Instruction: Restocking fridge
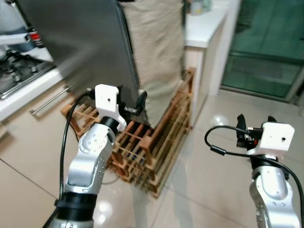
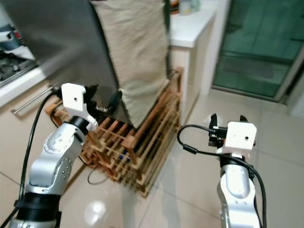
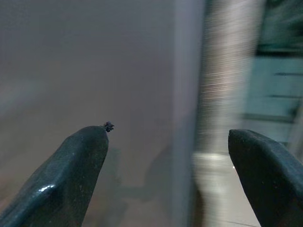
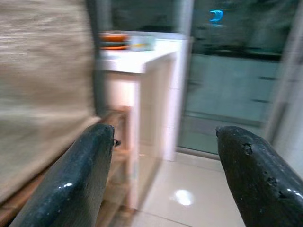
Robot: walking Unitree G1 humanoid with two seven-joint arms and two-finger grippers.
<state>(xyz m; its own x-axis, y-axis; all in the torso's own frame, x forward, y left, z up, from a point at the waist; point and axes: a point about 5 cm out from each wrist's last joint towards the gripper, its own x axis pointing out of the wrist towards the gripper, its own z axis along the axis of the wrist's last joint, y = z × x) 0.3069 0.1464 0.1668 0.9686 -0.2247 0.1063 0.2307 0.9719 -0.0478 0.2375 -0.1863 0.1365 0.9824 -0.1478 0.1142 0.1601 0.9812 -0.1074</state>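
The fridge (image 1: 80, 42) is a tall dark grey body at the upper left, its door shut. My left gripper (image 1: 132, 99) is raised against the fridge's lower front corner and is open; in the left wrist view its fingers (image 3: 75, 170) frame the grey panel and its edge. My right gripper (image 1: 256, 121) is held up over the floor to the right, well away from the fridge. It is open with nothing between its fingers (image 4: 80, 175). No item for stocking is in either gripper.
A beige cloth (image 1: 154, 52) hangs down the fridge's side. Wooden slatted racks (image 1: 152, 142) lean at its foot. A white counter (image 1: 204, 28) stands behind, a green glass door (image 1: 266, 42) to the right, and a stove (image 1: 19, 71) and drawer handle (image 1: 50, 99) to the left.
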